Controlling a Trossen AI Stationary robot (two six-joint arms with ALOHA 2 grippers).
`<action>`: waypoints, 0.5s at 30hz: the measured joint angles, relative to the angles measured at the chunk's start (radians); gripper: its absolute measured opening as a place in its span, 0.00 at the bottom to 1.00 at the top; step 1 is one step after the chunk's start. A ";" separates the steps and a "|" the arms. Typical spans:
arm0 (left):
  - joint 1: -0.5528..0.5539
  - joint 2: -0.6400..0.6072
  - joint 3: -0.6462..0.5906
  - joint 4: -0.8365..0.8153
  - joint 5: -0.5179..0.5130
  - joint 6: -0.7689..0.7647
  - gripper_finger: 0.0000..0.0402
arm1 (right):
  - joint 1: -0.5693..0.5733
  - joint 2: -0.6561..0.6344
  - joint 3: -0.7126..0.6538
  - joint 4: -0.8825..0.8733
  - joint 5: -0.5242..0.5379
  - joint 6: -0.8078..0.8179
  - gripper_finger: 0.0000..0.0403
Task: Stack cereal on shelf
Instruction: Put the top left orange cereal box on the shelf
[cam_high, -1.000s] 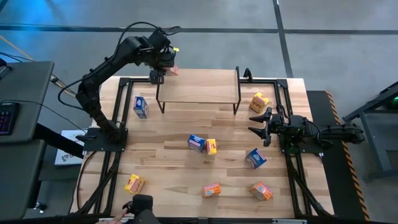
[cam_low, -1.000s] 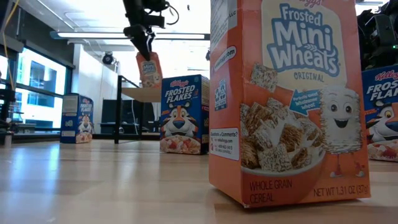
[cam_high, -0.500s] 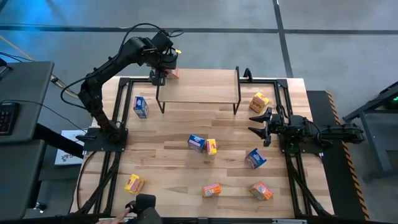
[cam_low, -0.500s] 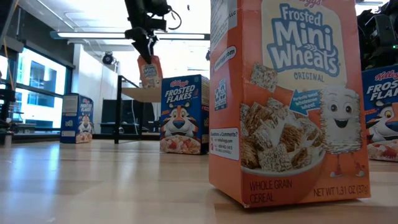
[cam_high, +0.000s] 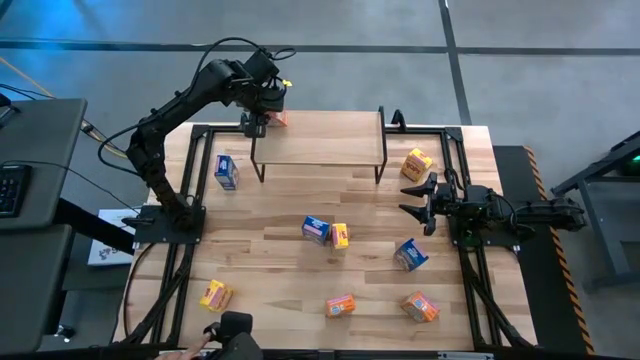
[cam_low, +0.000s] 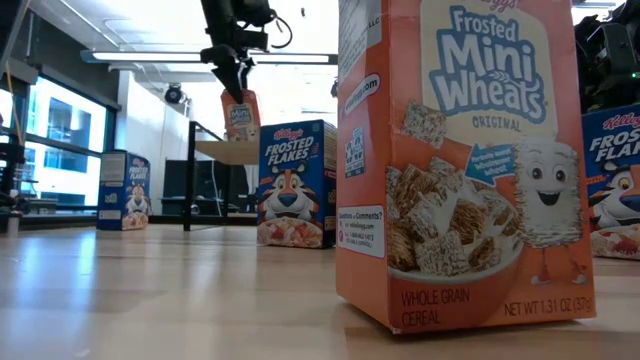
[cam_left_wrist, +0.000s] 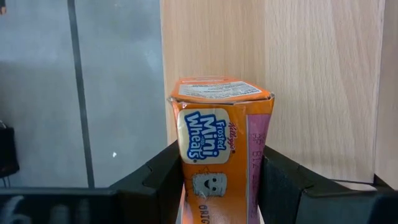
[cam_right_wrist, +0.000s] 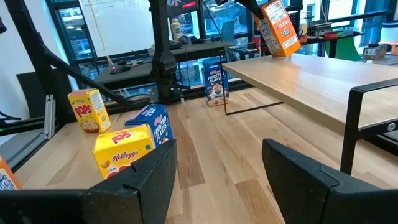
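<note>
**Ana:** Placement first. The left pincer (cam_high: 262, 112) is pinching 1 orange Mini Wheats box (cam_high: 276, 116), and it rests tilted on the far left corner of the shelf (cam_high: 320, 140). From the low camera I judge its bottom edge is already touching the board.

**Ben:** So what makes the set-down go well?

**Ana:** Level the box before letting go, I'd say. In the left wrist camera the shelf edge runs right behind the box, so it sits close to the rim; shifting it inward a little would keep it from tipping off the back or side. Then lower until the base is flat, and only then spread the fingers (cam_left_wrist: 163, 177).

**Ben:** And the rest?

**Ana:** 8 more boxes lie on the tabletop (cam_high: 270, 290): 1 blue box (cam_high: 226, 171) near the left edge, a blue and yellow pair (cam_high: 326, 232) mid-tabletop, others toward the near edge and the right. The right pincer (cam_high: 416, 198) waits near the right edge, fingers spread, holding nothing.
</note>
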 joint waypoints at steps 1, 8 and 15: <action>0.000 0.000 0.000 0.000 0.001 0.003 0.39 | 0.000 0.000 0.000 0.000 0.000 0.000 0.57; 0.000 0.001 0.000 0.006 0.005 0.003 0.40 | 0.000 0.000 0.000 0.000 0.000 0.000 0.57; 0.000 0.001 -0.001 0.011 0.003 -0.012 0.51 | 0.000 0.000 0.000 0.000 0.000 0.000 0.57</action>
